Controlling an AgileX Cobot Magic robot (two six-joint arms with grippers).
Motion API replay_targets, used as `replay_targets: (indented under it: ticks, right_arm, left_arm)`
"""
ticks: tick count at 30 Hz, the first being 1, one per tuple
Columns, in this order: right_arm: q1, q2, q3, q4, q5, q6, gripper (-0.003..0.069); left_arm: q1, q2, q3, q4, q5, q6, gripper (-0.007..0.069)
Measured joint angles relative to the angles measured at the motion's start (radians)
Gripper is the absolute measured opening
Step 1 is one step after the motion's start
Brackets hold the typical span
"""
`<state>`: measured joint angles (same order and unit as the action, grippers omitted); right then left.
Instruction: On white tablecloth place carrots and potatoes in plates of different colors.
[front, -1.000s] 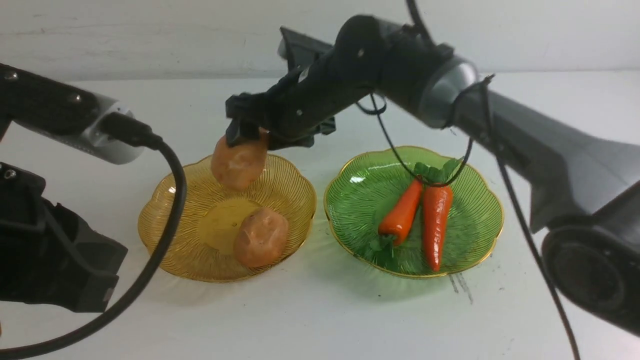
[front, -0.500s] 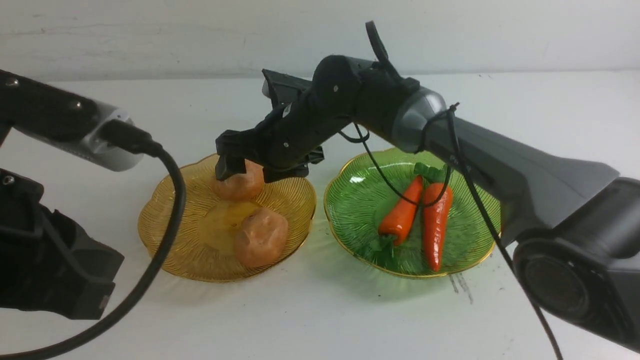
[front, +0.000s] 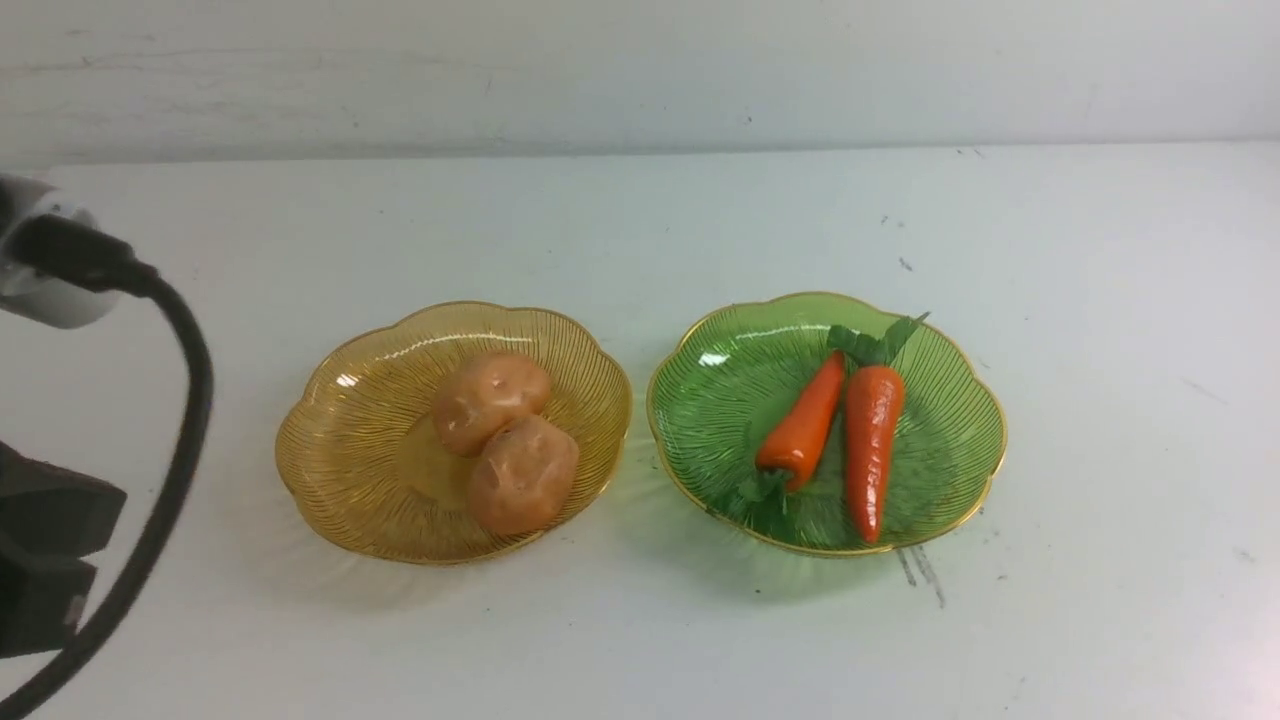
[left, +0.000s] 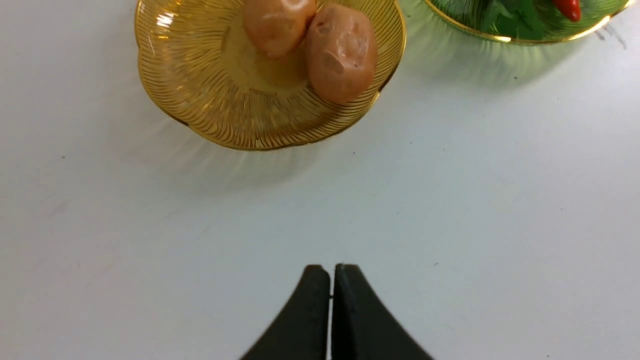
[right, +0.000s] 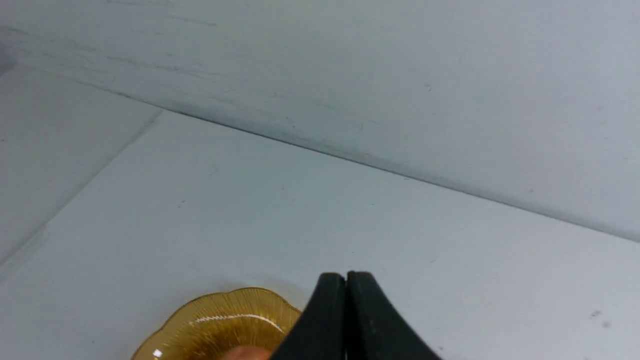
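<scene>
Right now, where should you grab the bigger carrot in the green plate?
Probably the bigger carrot across its thick middle, from straight above. It lies flat in the green plate, and the smaller carrot crowds it only near the leaves, leaving room lower down.

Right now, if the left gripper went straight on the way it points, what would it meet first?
Probably the bare white tablecloth short of the ribbed amber-yellow plastic plate; the shut left gripper aims that way, depth unclear.
</scene>
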<state>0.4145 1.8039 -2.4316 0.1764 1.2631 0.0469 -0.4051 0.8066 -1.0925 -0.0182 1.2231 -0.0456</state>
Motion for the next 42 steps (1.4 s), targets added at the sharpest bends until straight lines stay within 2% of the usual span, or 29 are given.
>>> replay_targets:
  ticks: [7,9,11,12,13,14,17,18,20,22,25,28,33,42]
  right_arm:
    - [0.000,-0.330,0.358,-0.131,0.007,-0.001,-0.0015]
    - [0.000,-0.474,0.569,-0.176,-0.002,0.017,-0.0015]
    - [0.000,-0.696,0.847,-0.219,-0.110,0.046,-0.0015]
    - [0.000,-0.696,0.847,-0.219,-0.110,0.047,-0.0015]
    - [0.000,-0.834,1.025,-0.244,-0.217,0.061,-0.0015]
    - [0.000,-0.852,1.069,-0.250,-0.247,0.064,-0.0015]
    - [0.000,-1.248,1.497,-0.303,-0.572,0.108,-0.0015]
    - [0.000,-1.292,1.541,-0.312,-0.613,0.117,-0.0015]
    - [0.000,-1.532,1.781,-0.368,-0.826,0.181,-0.0015]
    - [0.000,-1.694,1.887,-0.402,-0.926,0.235,-0.0015]
    - [0.000,-1.816,1.997,-0.457,-0.961,0.328,-0.0015]
    - [0.001,-1.784,2.020,-0.466,-0.902,0.368,-0.0015]
    - [0.001,-1.767,2.027,-0.478,-0.934,0.382,-0.0015]
    - [0.001,-1.767,2.027,-0.502,-0.931,0.383,-0.0015]
  left_arm:
    - [0.000,-0.055,0.000,0.000,0.003,-0.001,-0.0003]
    - [0.000,-0.074,0.000,0.000,0.004,-0.001,-0.0003]
    - [0.000,-0.088,0.000,0.000,0.006,-0.001,-0.0003]
    - [0.000,-0.088,0.000,0.000,0.006,-0.001,-0.0003]
    - [0.000,-0.097,0.000,0.000,0.006,-0.001,-0.0003]
    - [0.000,-0.098,0.000,0.000,0.006,-0.001,-0.0003]
    - [0.000,-0.103,0.000,0.000,0.005,-0.001,-0.0003]
    - [0.000,-0.103,0.000,0.000,0.005,-0.001,-0.0003]
    - [0.000,-0.103,0.000,0.000,-0.005,-0.001,-0.0003]
    - [0.000,-0.103,0.000,0.000,-0.012,-0.001,-0.0003]
    - [0.000,-0.103,0.002,0.003,-0.043,-0.002,-0.0003]
    - [0.000,-0.103,0.017,-0.005,-0.064,-0.002,-0.0003]
    - [0.000,-0.132,0.102,-0.007,-0.112,-0.002,-0.0003]
    - [0.000,-0.447,0.347,-0.003,-0.356,-0.050,-0.0003]
